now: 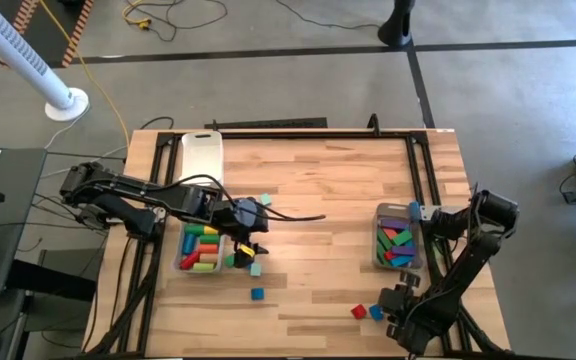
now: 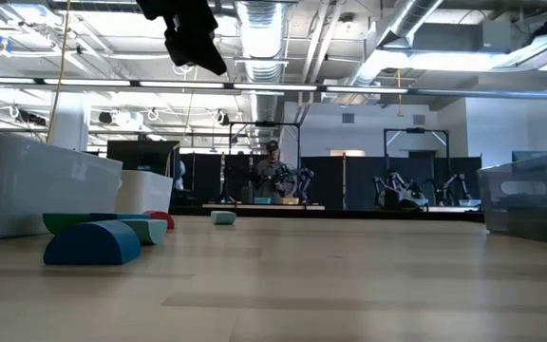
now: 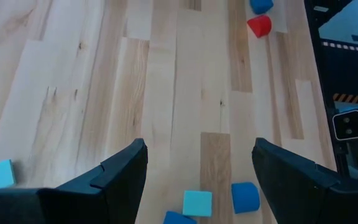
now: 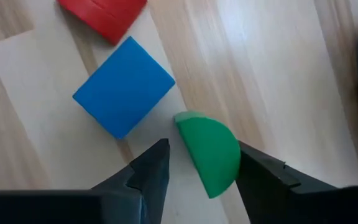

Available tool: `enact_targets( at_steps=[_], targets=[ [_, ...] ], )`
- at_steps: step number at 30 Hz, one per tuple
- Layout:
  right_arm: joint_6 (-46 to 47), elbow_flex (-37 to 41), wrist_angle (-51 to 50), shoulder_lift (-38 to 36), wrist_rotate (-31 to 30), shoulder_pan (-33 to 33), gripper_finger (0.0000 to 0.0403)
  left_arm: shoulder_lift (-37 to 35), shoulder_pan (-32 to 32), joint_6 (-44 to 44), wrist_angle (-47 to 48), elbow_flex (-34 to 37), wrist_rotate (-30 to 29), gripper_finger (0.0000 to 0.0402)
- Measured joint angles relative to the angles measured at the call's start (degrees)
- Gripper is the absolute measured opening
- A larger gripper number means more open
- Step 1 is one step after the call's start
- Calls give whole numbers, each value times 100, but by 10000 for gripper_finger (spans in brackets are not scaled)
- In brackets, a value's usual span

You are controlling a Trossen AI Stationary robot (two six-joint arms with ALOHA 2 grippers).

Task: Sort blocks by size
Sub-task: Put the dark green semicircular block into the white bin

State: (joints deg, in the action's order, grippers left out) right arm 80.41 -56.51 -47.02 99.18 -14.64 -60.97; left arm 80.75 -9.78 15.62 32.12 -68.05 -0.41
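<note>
Closing on a small green half-round block at the near right corner of the pale wooden table (image 1: 318,200)

Two clear plastic bins, left (image 1: 200,248) and right (image 1: 396,238), already hold blocks. The left gripper (image 1: 251,240) hovers beside its bin, jaws spread and empty, over loose blue and teal half-round blocks. The right gripper (image 4: 199,171) straddles the green half-round block (image 4: 210,150), jaws part-spread, not yet pinching; it should centre on it, clear of the blue block (image 4: 124,86) just beside.
</note>
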Motion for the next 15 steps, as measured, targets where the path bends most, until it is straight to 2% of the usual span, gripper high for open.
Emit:
enact_targets(
  at_steps=[10, 15],
  targets=[
    [106, 0, 13, 4, -1, 41, 112, 0, 1, 53, -124, 0, 1, 274],
    [130, 0, 108, 2, -8, 39, 107, -2, 1, 71, -208, 0, 1, 274]
  ],
)
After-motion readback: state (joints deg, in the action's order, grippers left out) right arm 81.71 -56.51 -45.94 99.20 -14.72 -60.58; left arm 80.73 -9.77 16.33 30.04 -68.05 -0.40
